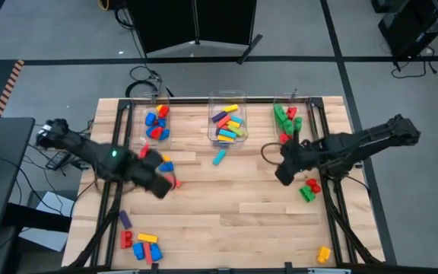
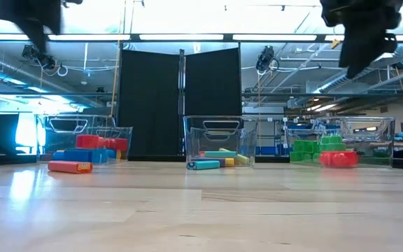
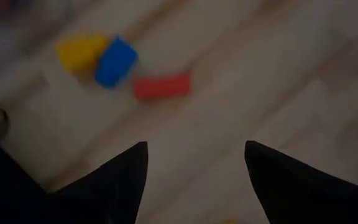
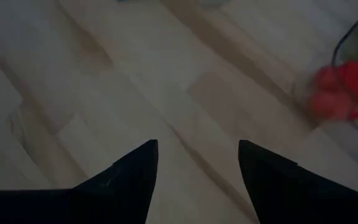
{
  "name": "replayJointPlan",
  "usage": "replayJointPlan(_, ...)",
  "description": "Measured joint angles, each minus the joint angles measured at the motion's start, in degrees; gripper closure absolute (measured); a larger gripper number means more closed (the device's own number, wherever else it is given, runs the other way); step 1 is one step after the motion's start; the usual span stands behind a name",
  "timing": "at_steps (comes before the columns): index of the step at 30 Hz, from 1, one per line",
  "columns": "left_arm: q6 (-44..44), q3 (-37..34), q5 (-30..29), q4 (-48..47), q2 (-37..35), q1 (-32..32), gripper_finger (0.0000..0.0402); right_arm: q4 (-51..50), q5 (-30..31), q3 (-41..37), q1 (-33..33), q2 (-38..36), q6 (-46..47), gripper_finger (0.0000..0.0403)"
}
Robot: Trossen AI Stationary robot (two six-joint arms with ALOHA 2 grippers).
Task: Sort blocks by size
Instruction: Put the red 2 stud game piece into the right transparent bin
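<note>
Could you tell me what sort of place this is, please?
Probably a robotics lab or workshop: a wooden table on a grey floor, black partition panels behind, and strip lights on an open ceiling.

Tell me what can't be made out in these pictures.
- Left gripper: the left wrist view blurs the yellow, blue and red blocks below it.
- Right gripper: the red blocks are blurred and cut by the right wrist view's edge.
- Middle bin: the low view hides most contents.
</note>
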Motion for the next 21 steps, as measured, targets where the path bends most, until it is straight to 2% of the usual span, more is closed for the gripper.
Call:
replayJointPlan(8, -31.25, -2.98, -0.76, -0.30, 0.71, -17.65, 0.0126, 1.66, 0.16, -0.90, 6.09, 2.47, 1.41, 0.0170)
replayJointPlan(11, -39.58, -4.52, -0.80, 2.38, 0.91, -22.48, 0.0126, 1.87, 1.00, -0.90, 6.89, 3.23, 1.20, 0.0170)
replayJointPlan(14, -41.94, -6.61, 2.33, 6.68, 1.14, -25.36, 0.0126, 2.69, 1.53, -0.90, 7.20, 3.54, 1.13, 0.0170)
replayJointPlan(17, -42.01, -8.14, 8.49, 9.72, 2.29, -27.28, 0.0126, 4.28, 1.55, -0.90, 7.20, 3.71, 0.40, 0.0170)
replayJointPlan(21, -38.82, -9.84, 15.01, 11.03, 3.64, -29.45, 0.0126, 6.27, 1.69, -0.90, 7.18, 3.97, -0.93, 0.0170)
